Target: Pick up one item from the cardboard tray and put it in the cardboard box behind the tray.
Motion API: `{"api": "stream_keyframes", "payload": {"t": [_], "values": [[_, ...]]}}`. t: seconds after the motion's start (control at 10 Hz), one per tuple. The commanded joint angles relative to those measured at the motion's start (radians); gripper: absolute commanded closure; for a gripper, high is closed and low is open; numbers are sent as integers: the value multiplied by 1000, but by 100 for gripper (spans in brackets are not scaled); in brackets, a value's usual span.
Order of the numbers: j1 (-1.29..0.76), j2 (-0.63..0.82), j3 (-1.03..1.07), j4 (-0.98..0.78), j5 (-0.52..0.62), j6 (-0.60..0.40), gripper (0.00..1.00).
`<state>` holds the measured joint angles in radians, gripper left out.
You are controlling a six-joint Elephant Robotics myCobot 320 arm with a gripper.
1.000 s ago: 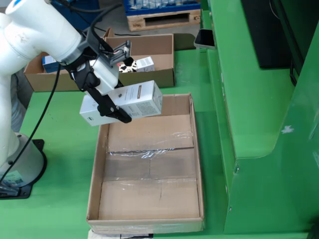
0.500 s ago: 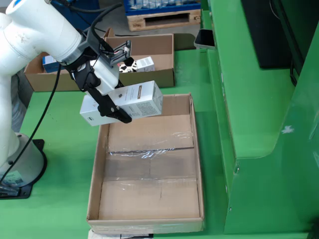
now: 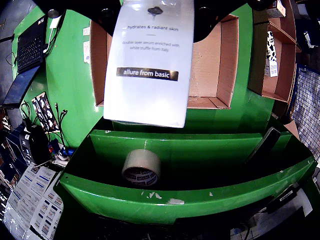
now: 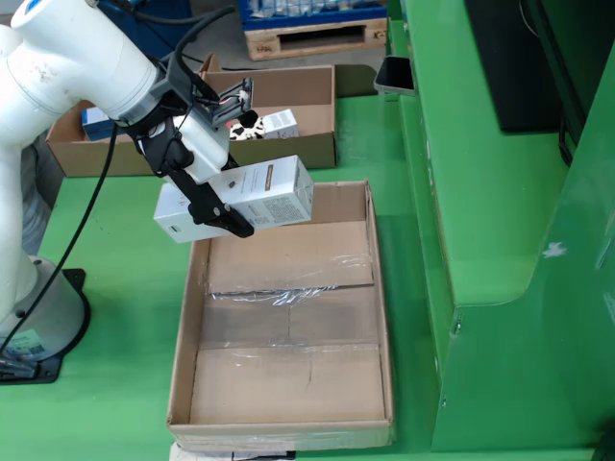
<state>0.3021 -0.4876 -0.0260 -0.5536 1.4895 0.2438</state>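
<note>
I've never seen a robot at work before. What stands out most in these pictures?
The big white robot arm at the upper left of the fixed view catches the eye: its tool holds a white rectangular carton in the air above the far-left corner of the shallow brown cardboard tray. In the tool-mounted view, a roll of clear packing tape sits on a bright green shelf.

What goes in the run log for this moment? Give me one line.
hand: shut on white skincare carton | carton: airborne over tray's far end | cardboard tray: no items visible | cardboard box: carton not yet inside
</note>
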Motion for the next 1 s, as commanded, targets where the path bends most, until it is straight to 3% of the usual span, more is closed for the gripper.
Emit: {"api": "stream_keyframes", "payload": {"t": [0.0,0.9], "values": [[5,37,26,15,-8,3,100],[42,21,26,67,11,-23,100]]}}
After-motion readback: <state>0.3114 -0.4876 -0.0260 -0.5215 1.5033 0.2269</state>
